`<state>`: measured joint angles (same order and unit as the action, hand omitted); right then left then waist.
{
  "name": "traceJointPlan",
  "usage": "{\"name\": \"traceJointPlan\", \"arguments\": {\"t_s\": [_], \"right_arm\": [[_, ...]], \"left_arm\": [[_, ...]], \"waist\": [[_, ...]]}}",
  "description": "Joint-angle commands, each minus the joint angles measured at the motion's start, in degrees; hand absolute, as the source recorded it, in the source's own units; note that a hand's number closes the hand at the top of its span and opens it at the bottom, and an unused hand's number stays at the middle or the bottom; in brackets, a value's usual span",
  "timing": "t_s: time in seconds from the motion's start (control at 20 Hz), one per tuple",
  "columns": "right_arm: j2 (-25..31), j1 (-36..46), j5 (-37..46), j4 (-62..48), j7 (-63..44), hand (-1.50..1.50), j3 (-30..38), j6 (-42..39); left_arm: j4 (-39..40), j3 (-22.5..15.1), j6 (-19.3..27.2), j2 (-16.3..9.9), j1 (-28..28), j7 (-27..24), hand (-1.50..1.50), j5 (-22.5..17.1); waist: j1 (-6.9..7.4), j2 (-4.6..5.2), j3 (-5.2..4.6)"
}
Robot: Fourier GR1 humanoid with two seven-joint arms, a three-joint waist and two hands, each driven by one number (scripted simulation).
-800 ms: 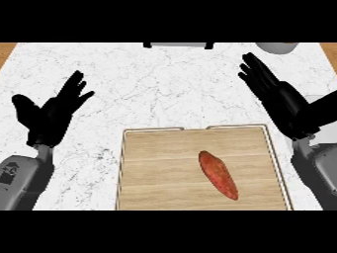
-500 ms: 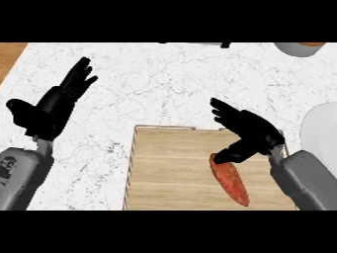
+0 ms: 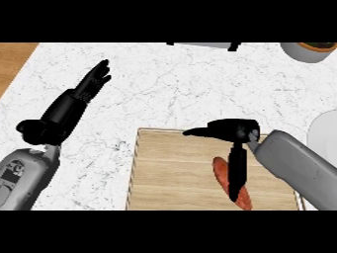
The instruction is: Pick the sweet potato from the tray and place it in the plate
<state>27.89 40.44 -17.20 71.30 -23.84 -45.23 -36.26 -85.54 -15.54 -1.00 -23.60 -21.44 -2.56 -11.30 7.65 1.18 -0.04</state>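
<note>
Two steps remain ahead of you, the lift and the placing, and by my reading the pick itself is only just being made. Your right hand is over the wooden tray, its thumb pointing down across the sweet potato, with the fingers stretched out to the left above the tray's far edge. You can see the thumb overlapping the sweet potato, but whether the hand is closed round it or only resting against it cannot be told from this view, so treat the grasp as unconfirmed. The sweet potato lies flat on the tray, orange-red ends showing on either side of the thumb, so nothing has been lifted yet.

Your left hand is held over the bare white tabletop to the left of the tray, fingers straight and released, holding nothing.

Of the containers, the tray holds only the sweet potato. The plate sits at the right edge of the view, just beyond the tray and partly hidden by your right forearm; what shows of it holds nothing. A small bowl stands at the far right corner with something dark inside, too small to name.
</note>
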Motion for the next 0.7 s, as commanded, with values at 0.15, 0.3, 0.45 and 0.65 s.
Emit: {"name": "traceJointPlan", "arguments": {"t_s": [0.15, 0.3, 0.45, 0.65], "right_arm": [[-8.83, 14.19, 7.01, -9.67, 0.22, -1.5, -3.76, -11.17], [-11.95, 17.41, 4.35, -14.07, -6.43, -1.5, -2.86, -16.81], [-14.06, 19.52, -1.89, -21.06, -13.47, -1.5, -0.87, -22.06], [-15.71, 23.4, -5.64, -29.12, -15.76, -1.5, -0.95, -30.26]], "left_arm": [[-2.14, 2.5, -1.27, -2.92, 7.02, -4.19, 0.0, 0.3], [-3.75, 3.71, 0.11, -2.66, 5.77, -0.25, 0.0, 0.54], [-3.12, 1.83, 1.77, -0.5, 7.25, -2.52, 0.0, 3.42], [-4.77, 3.84, -0.94, -2.2, 9.13, -2.83, 0.0, 0.97]], "waist": [[-3.96, -0.77, 0.0], [-5.62, -1.07, -0.01], [-6.22, -1.05, -0.07], [-5.64, -0.97, -0.07]]}}
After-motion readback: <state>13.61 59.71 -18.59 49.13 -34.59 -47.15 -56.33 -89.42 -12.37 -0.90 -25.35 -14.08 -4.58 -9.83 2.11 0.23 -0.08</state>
